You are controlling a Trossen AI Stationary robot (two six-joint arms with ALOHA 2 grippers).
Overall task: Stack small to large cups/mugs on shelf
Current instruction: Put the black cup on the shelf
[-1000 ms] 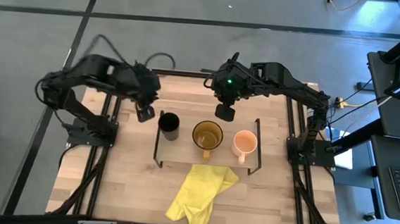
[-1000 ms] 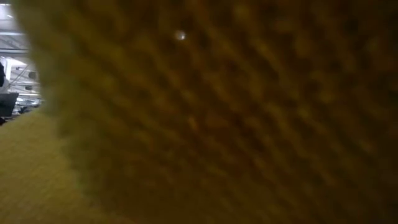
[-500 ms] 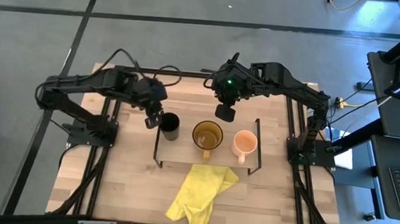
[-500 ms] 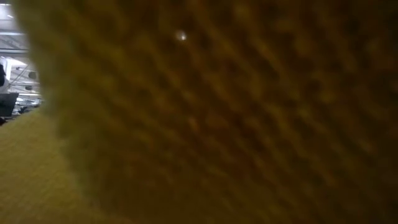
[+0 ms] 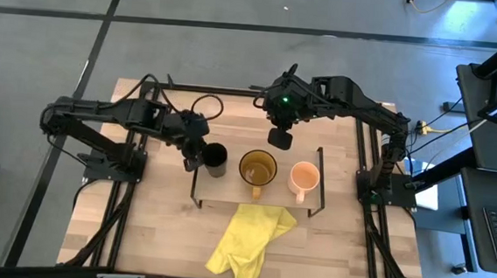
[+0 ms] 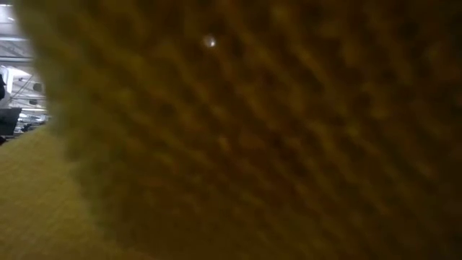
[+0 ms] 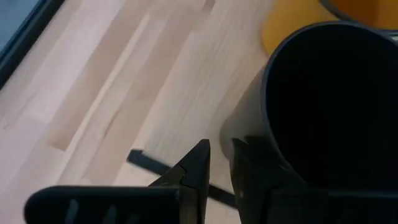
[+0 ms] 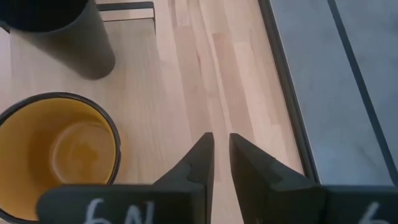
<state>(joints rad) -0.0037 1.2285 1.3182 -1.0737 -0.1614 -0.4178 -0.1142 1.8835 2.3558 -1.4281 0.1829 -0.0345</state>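
High view: left hand (image 5: 193, 162), nearly closed on nothing, touches the black cup (image 5: 214, 158) (right hand (image 5: 279, 139) likewise closed, empty).

Left gripper (image 5: 193, 161) seemingly against black cup (image 5: 214, 158) on shelf (image 5: 227, 190).

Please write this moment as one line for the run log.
left gripper: beside black cup, nearly shut | right gripper: waiting behind shelf | cups unstacked
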